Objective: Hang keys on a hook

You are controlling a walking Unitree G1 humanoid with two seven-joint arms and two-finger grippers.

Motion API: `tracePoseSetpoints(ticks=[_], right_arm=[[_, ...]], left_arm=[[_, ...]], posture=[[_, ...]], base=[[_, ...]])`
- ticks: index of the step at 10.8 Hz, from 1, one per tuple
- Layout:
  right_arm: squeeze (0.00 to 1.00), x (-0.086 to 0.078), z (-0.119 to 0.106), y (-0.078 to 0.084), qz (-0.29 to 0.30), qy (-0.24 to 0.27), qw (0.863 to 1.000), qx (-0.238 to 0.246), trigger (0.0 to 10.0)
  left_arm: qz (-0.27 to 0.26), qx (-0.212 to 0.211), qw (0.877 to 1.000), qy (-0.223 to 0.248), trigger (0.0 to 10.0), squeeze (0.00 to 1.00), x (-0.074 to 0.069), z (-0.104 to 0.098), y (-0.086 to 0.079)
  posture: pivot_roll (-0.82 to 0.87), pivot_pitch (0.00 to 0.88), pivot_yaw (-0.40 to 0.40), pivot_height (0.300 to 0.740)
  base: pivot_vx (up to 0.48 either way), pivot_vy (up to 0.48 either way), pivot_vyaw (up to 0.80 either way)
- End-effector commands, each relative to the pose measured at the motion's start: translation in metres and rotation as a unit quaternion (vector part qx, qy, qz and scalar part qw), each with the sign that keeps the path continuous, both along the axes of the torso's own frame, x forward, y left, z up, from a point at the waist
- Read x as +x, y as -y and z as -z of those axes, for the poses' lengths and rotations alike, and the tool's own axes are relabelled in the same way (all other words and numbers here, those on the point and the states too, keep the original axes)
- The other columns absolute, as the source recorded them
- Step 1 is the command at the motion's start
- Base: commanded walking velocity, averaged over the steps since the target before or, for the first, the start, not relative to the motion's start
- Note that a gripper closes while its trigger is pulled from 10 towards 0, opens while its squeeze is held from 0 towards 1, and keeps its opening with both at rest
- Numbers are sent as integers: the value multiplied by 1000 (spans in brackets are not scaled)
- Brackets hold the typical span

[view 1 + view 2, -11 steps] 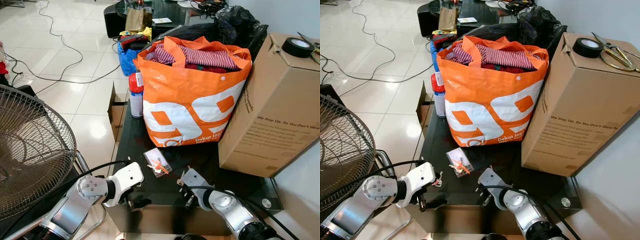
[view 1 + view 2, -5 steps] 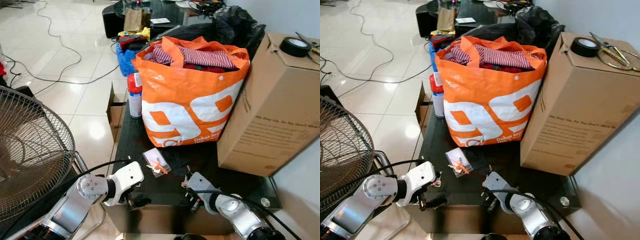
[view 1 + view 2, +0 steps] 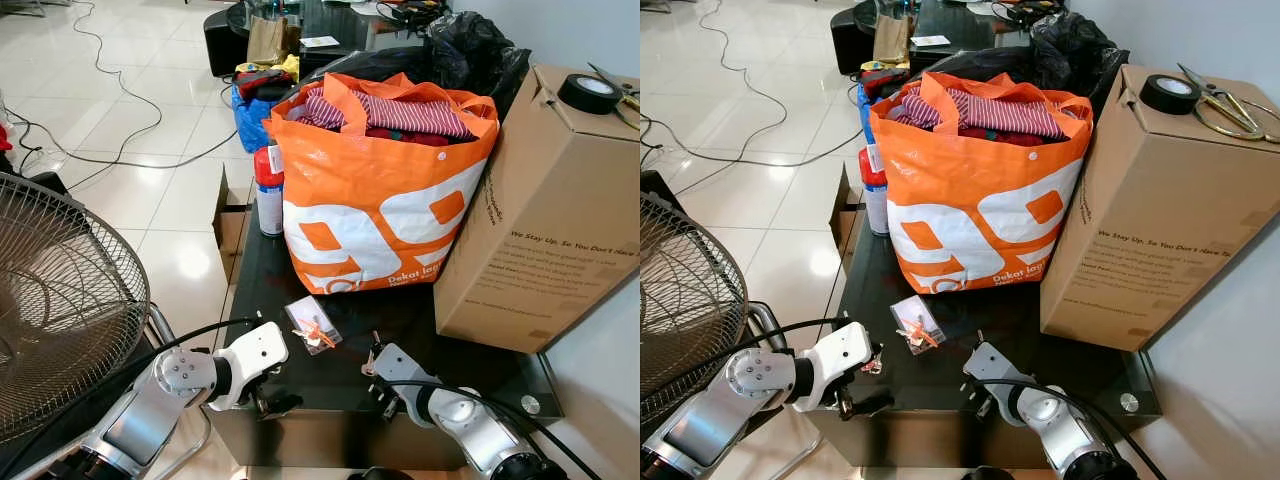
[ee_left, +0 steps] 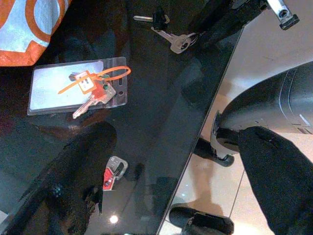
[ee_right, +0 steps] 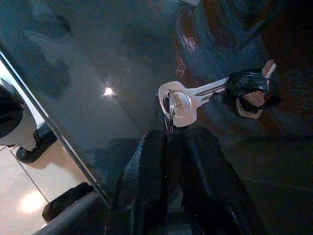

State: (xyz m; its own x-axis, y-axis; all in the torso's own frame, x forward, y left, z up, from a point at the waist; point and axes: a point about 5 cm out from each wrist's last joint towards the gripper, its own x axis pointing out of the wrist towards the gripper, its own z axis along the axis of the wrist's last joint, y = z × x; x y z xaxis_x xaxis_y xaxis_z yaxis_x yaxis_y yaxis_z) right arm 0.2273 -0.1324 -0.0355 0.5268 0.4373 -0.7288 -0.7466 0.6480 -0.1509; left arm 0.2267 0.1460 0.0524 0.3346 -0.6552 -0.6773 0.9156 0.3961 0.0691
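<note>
Since the earlier frame, right gripper (image 5: 168, 139) has drawn back toward the near edge, then eased slightly fwd; bag and box unmoved. Black glass table (image 3: 262, 262) carries, largest first: 1 cardboard box (image 3: 545, 215) at right, 1 orange bag (image 3: 385, 190) w/ clothes at centre, 1 tape roll (image 3: 586, 92) on the box. Nearer lie 1 clear pouch (image 4: 63, 88) under an orange-tagged key, and 1 small red fob (image 4: 111, 176). Keys (image 5: 183, 100), approx. 2 on a ring, sit at near edge, right of pouch. Right fingers pinch the ring, nearly closed. Left gripper (image 3: 270, 400) at near-left edge; fingers' state can't be told. Keys likely light, stiff, slippery on glass; best hold is the ring.
</note>
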Motion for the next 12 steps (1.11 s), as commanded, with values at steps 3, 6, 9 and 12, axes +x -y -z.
tracePoseSetpoints(ticks=[3,6,9,12], right_arm=[[0,2,0,-2,4,-2,1000,0,4078],[0,3,1,-2,12,-5,1000,6,0],[0,5,0,-2,17,-2,1000,10,0],[0,-6,-37,13,34,50,992,113,0]], left_arm=[[2,2,1000,-2,10000,0,0,0,1],[3,1,1000,-3,10000,0,0,0,2],[3,1,1000,-1,10000,0,1,0,2],[-36,-67,997,22,10000,0,5,-14,9]], posture=[[-126,0,-42,740],[-126,0,-42,740],[-126,0,-42,740],[-116,0,-41,740]], base=[[0,0,0],[0,0,0],[0,0,0],[0,0,0]])
